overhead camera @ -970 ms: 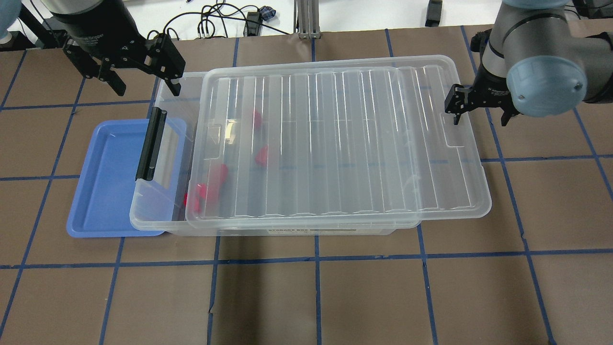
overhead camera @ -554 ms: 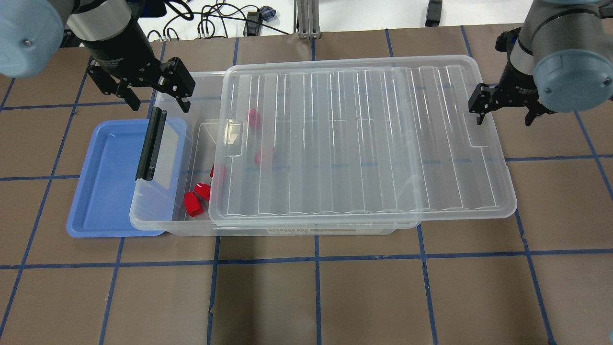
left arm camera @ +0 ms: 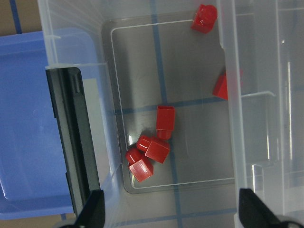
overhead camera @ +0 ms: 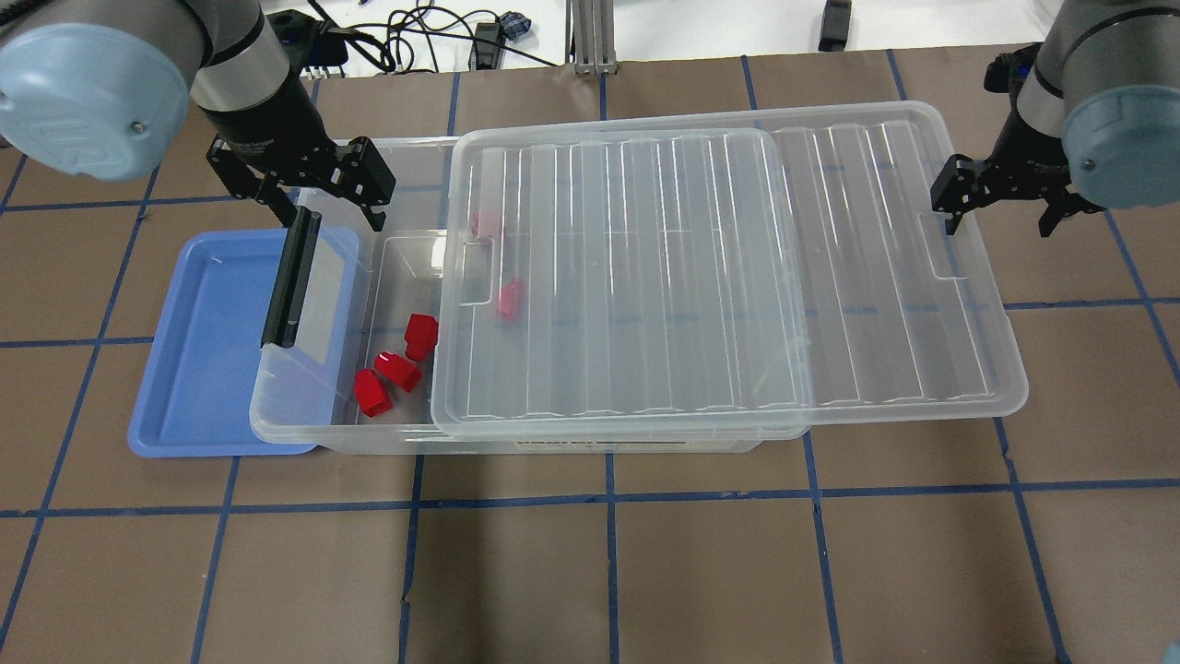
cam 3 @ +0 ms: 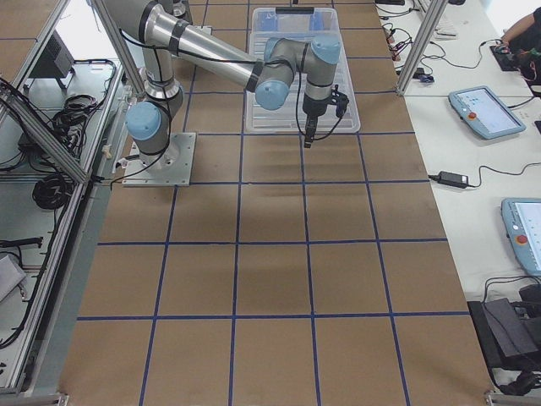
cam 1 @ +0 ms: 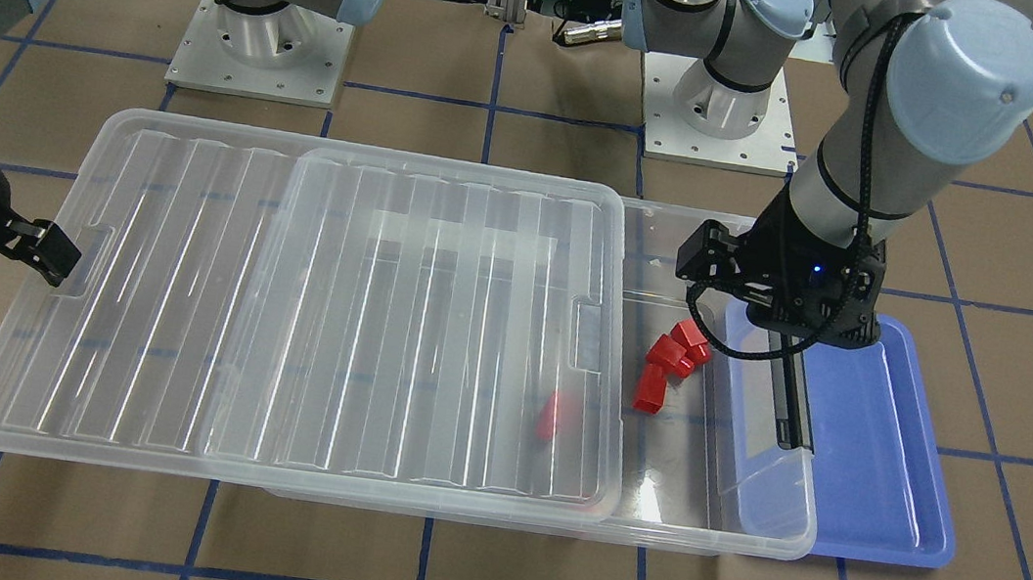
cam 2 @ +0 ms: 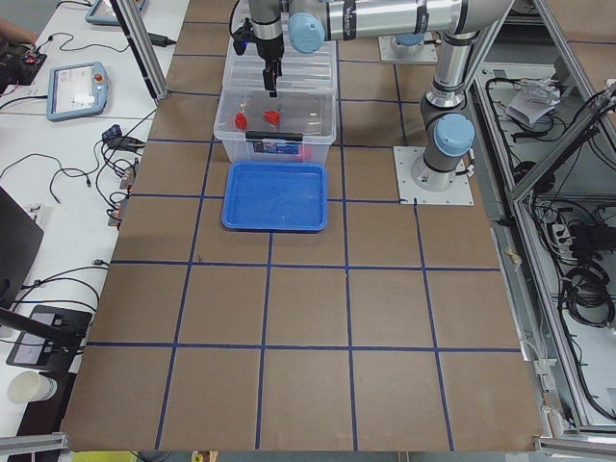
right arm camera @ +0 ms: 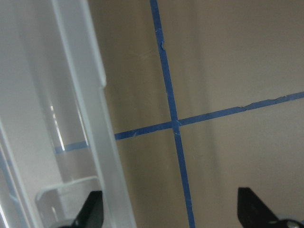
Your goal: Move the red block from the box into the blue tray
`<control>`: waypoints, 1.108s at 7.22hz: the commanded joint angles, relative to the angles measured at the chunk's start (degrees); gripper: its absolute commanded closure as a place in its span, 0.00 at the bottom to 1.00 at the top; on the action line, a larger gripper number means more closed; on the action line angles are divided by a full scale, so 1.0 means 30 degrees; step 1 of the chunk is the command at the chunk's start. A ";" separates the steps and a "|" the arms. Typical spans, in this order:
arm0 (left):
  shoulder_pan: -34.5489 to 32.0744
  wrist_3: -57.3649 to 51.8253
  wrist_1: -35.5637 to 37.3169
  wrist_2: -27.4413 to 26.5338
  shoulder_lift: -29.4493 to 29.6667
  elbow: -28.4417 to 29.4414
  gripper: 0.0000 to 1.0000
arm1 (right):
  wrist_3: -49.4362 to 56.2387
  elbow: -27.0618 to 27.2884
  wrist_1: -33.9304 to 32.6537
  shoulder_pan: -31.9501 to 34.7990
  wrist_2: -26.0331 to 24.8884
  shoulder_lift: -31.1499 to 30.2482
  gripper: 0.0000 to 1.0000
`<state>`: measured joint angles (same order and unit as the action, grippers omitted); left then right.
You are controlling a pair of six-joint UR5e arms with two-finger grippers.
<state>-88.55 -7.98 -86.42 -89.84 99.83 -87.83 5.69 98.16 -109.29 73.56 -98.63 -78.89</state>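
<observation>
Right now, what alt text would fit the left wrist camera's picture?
Five red blocks lie in the open end of the clear box, three clustered, one partly under the lid. The blue tray sits left, beyond the black latch.

On my feed the tabletop (overhead camera: 608, 572) is brown paper, gridded with blue tape lines (overhead camera: 610, 498), with a small tear in the paper (overhead camera: 406, 601) toward the near edge. Past the far edge I see tangled black cables (overhead camera: 406, 41) and an aluminium post (overhead camera: 585, 37). Left side view: teach pendant (cam 2: 77, 89) flat on the white bench, paper cup (cam 2: 27, 388) down at the near corner. Right side view: far pendant (cam 3: 478, 111) lies on the bench, near pendant (cam 3: 524, 233) is cut by the frame edge, black power brick (cam 3: 452, 178) on its cord sits just beside the tabletop
</observation>
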 commanded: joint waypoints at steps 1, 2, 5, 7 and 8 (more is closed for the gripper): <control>-0.0014 0.0024 0.0388 0.0034 0.0790 -0.0165 0.00 | 0.0446 -0.0026 0.0043 -0.0699 0.0034 -0.0042 0.00; -0.0014 -0.0121 0.0738 0.0034 0.0997 -0.0659 0.00 | 0.0680 -0.0026 0.0043 -0.0818 0.0063 -0.0188 0.00; -0.0130 -0.0972 0.5960 0.0875 0.1814 -0.3931 0.00 | 0.0391 -0.0606 0.0306 -0.0210 0.1022 -0.1090 0.00; -0.0131 -0.1177 0.9143 0.0972 0.2256 -0.5610 0.00 | -0.0250 -0.3904 0.4469 0.1196 0.2839 -0.2150 0.00; -0.0131 -0.1380 0.9178 0.0942 0.2462 -0.5673 0.00 | -0.0777 -0.5053 0.5221 0.1869 0.3978 -0.2181 0.00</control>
<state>-88.94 -11.56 -60.88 -87.04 106.35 -103.59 5.17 88.10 -98.59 76.64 -90.54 -84.76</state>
